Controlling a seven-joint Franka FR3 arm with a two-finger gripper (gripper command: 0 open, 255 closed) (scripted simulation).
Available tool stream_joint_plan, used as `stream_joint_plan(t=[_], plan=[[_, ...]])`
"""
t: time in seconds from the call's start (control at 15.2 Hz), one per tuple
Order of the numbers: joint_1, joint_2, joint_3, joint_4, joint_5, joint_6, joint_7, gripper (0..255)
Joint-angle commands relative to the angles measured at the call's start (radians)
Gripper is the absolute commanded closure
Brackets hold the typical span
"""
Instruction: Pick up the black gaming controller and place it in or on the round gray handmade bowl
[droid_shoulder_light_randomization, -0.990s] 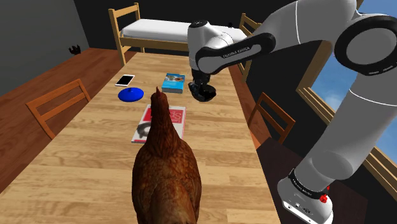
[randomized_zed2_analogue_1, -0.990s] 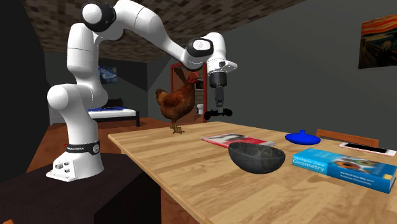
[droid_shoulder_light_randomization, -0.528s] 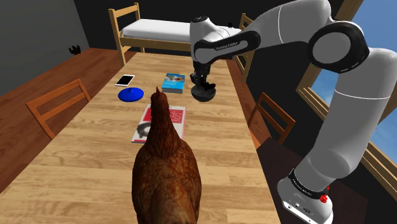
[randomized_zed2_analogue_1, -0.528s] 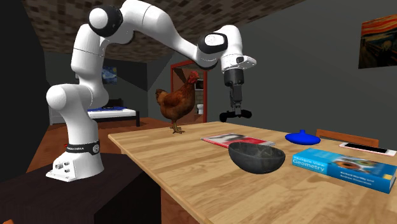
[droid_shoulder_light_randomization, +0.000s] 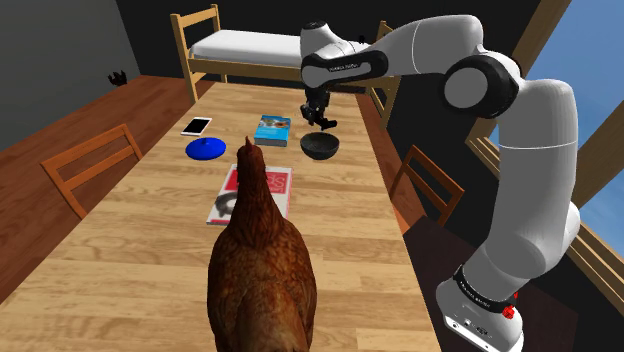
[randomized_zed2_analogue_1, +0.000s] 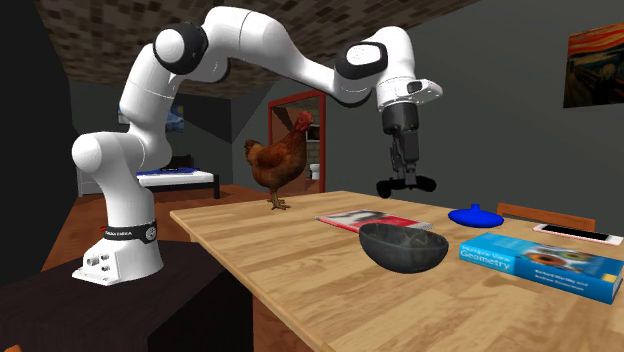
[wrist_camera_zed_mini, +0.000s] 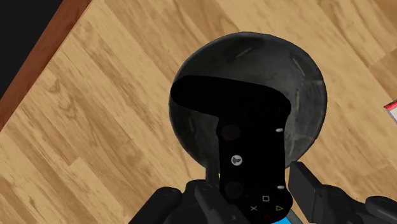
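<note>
Behind the controller (wrist_camera_zed_mini: 245, 127), a half-covered bowl (wrist_camera_zed_mini: 306, 83)

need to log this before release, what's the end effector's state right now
End effector: closed, holding the black controller above the dark bowl.

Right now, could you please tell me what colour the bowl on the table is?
The bowl is dark grey, best seen in the wrist view.

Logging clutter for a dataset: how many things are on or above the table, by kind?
books and magazines: 2 (blue book, magazine)
bowl: 1
controller: 1
chicken: 1
blue dish: 1
phone: 1
Total: 7
</note>
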Motion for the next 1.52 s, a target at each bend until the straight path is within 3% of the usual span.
stream_joint_plan(t=[0.0, 0.86, 1.32, 1.39, 1.45], plan=[[-0.004, 0.016, -0.003, 0.007, -0.002, 0.011, -0.004, 255], [-0.004, 0.068, -0.014, -0.088, -0.027, 0.152, 0.04, 255], [-0.004, 0.068, -0.014, -0.088, -0.027, 0.152, 0.04, 255], [-0.004, 0.068, -0.014, -0.088, -0.027, 0.152, 0.04, 0], [-0.004, 0.068, -0.014, -0.088, -0.027, 0.152, 0.04, 0]])
